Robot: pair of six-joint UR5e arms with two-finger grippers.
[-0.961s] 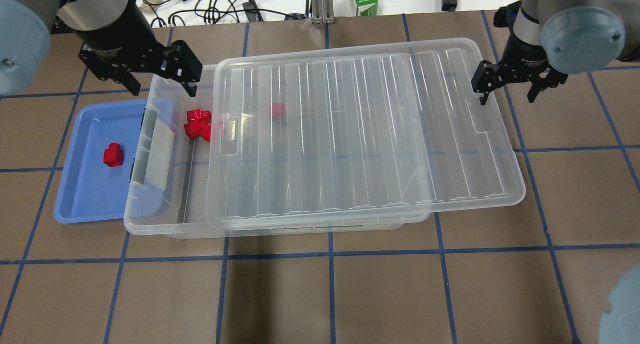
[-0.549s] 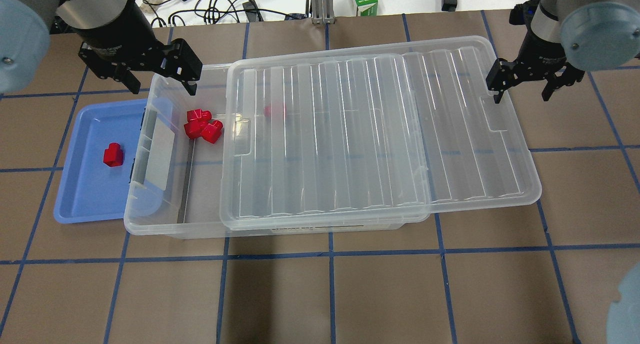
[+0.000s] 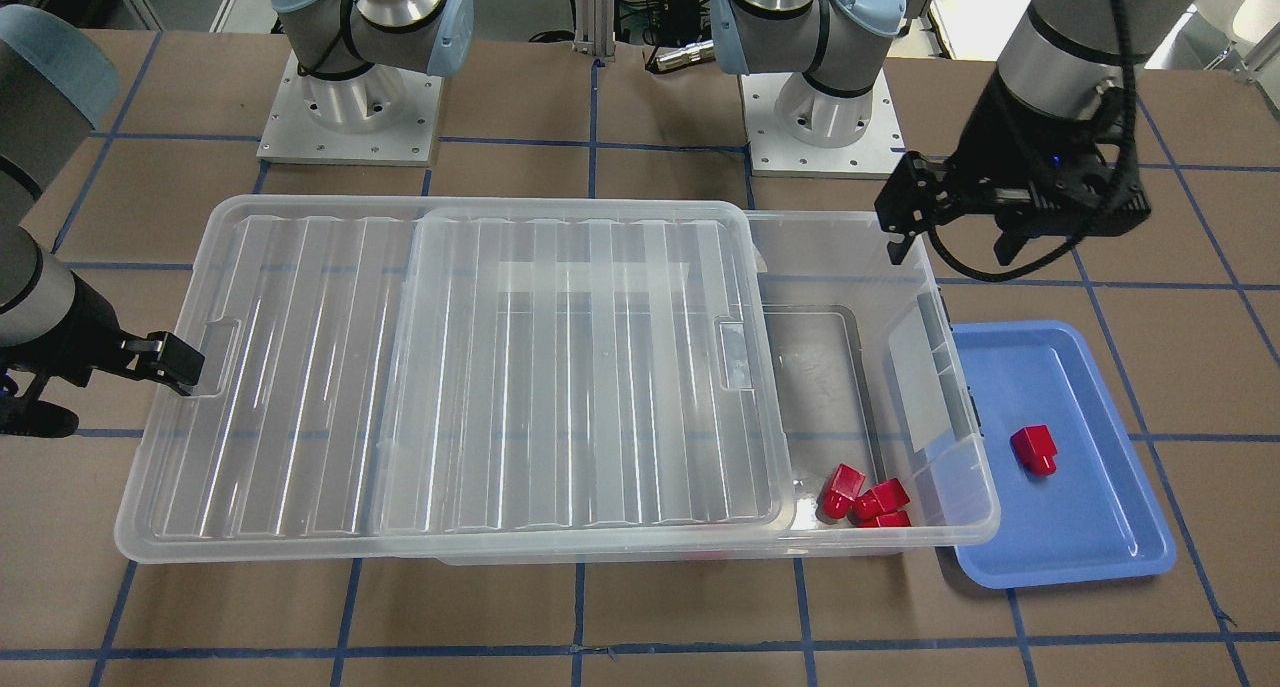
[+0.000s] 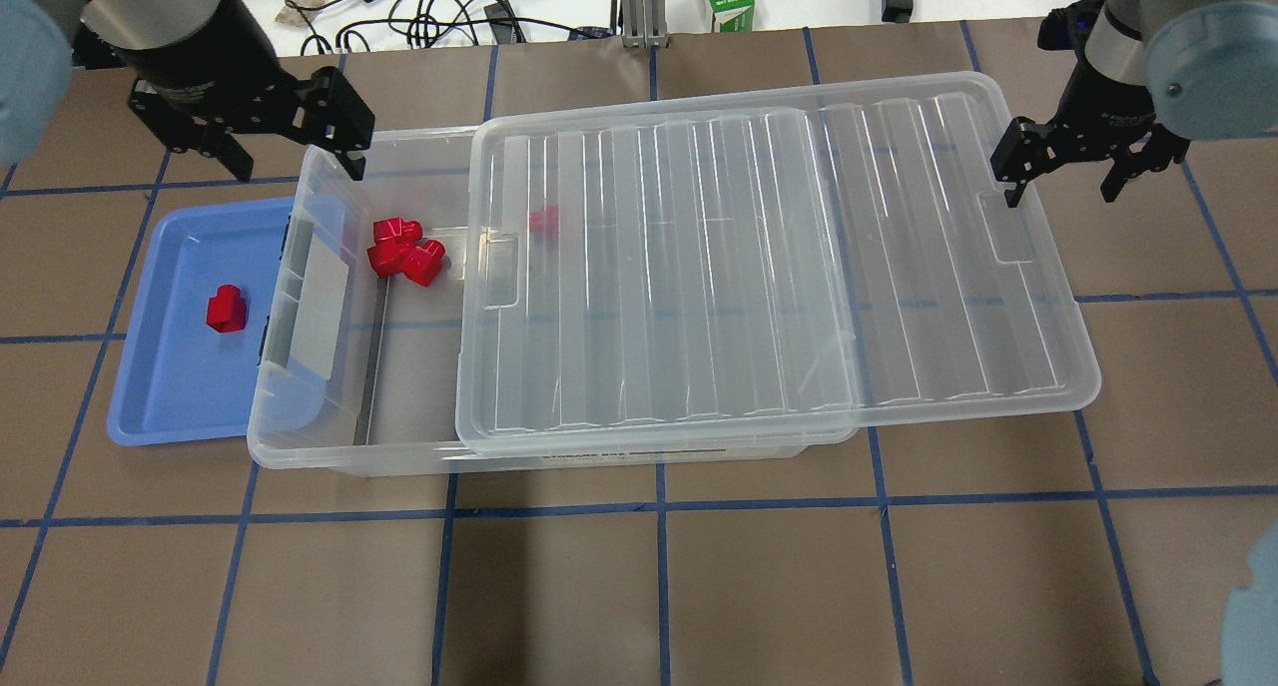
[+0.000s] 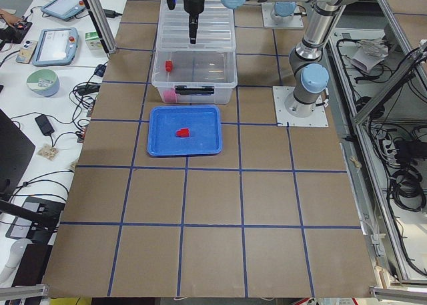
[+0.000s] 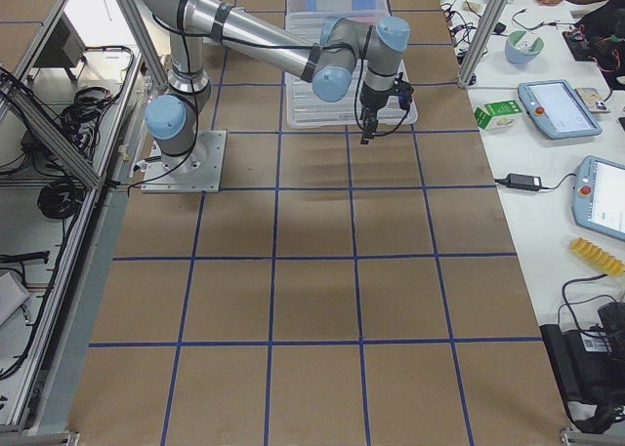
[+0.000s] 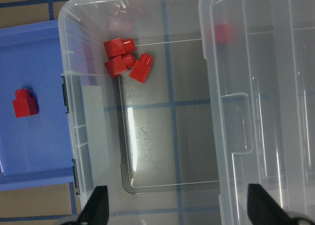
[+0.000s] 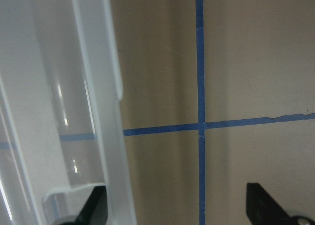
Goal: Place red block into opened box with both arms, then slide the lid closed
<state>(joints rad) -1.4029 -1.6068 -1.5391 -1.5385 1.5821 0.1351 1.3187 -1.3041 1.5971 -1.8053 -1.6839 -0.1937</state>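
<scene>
The red block (image 4: 226, 309) lay alone in the blue tray (image 4: 170, 391), just beside the latch end of the box (image 4: 310, 448) and not inside it. The lid (image 4: 759, 267) lay over most of the box and overhung its other end. Only a strip by the tray stood open, and there three bunched red blocks (image 4: 404, 249) showed plainly. A further red shape (image 4: 544, 220) under the lid came through only as a pale blur.

The left pincer (image 4: 298, 162) hung over the far corner of the open strip, jaws wide apart with nothing between them. The right pincer (image 4: 1060, 192) was also spread and empty. One of its fingers (image 4: 1008, 172) stood at the lid's short end, near the handle recess (image 4: 1010, 239). From where I stood I could not tell whether it touched. In the right wrist view that fingertip was plainly visible in front of the lid.

Both arms ran out of the overhead view above the worktop (image 4: 639, 586).
</scene>
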